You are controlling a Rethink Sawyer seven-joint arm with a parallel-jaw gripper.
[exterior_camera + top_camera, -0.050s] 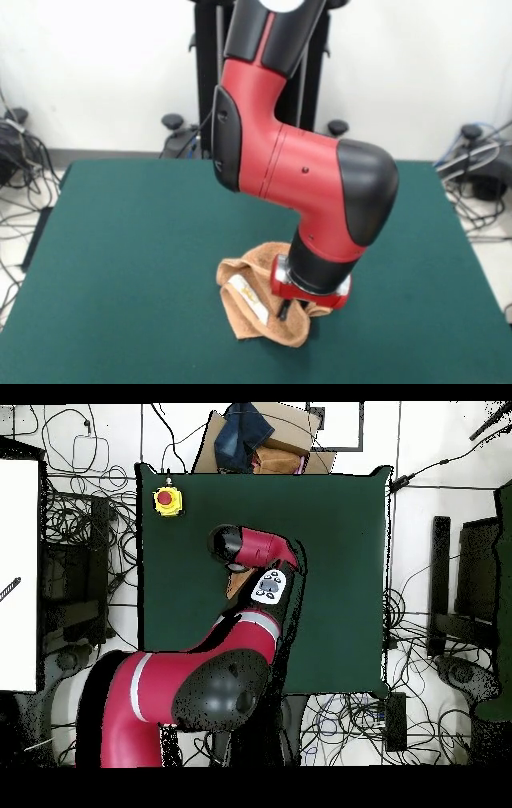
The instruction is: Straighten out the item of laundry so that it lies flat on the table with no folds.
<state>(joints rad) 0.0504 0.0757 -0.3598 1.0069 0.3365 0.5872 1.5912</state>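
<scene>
Yellow e-stop box (167, 501) (red btn)

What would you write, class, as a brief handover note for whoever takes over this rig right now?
Gripper: down on the towel; open or shut cannot be told.
Towel: bunched and folded on the green table, towards the camera side in the front view, label facing up; overhead, the arm hides most of it.
Yellow box with a red button: at a table corner.
Done: nothing visible yet.
Left: spread the towel flat, no folds.
</scene>
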